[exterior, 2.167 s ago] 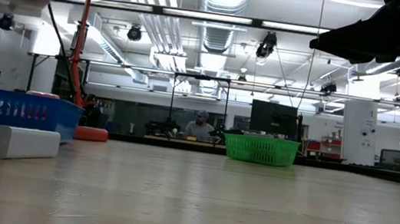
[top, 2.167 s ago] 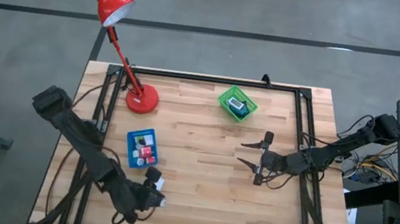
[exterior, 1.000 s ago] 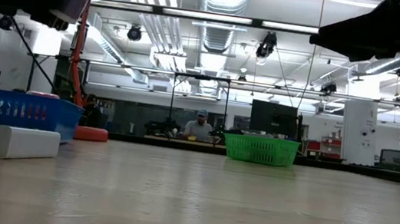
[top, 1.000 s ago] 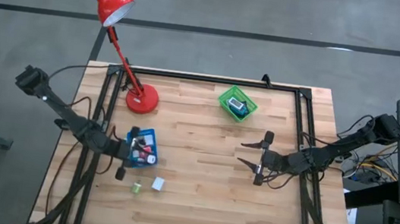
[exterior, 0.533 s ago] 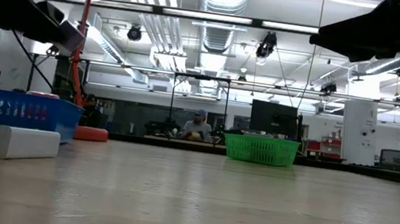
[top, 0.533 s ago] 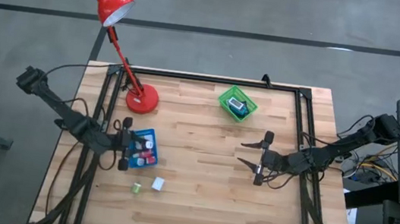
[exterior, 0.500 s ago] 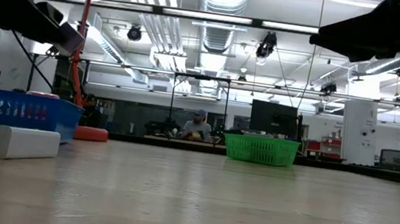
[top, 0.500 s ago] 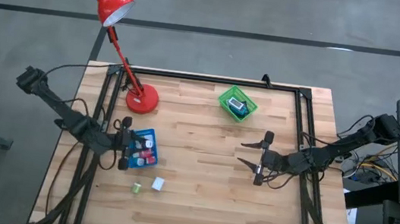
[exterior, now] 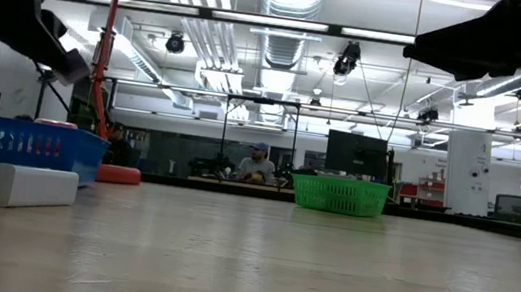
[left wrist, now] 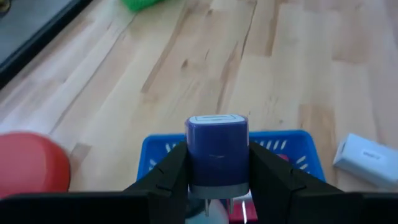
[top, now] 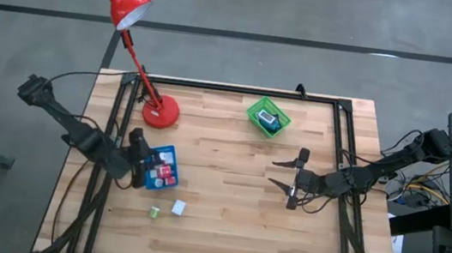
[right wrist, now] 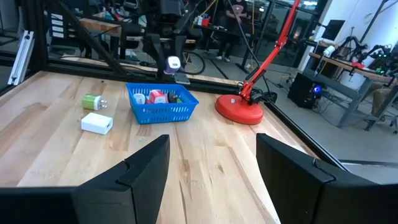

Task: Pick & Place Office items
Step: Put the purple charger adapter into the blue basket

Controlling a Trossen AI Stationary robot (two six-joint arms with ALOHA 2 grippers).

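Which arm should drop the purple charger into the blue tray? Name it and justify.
Left. Its tool is shut on the purple charger, right at the blue tray. The right tool waits open, far across the table.

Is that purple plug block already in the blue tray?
Not yet. The left gripper holds the purple block, prongs down, above the blue plastic tray.

My left gripper (top: 135, 157) hangs raised above the table's left side, fingers (left wrist: 163, 177) clamped tight; my right gripper (top: 287, 175) hovers on the right, its fingers (right wrist: 146, 163) spread apart
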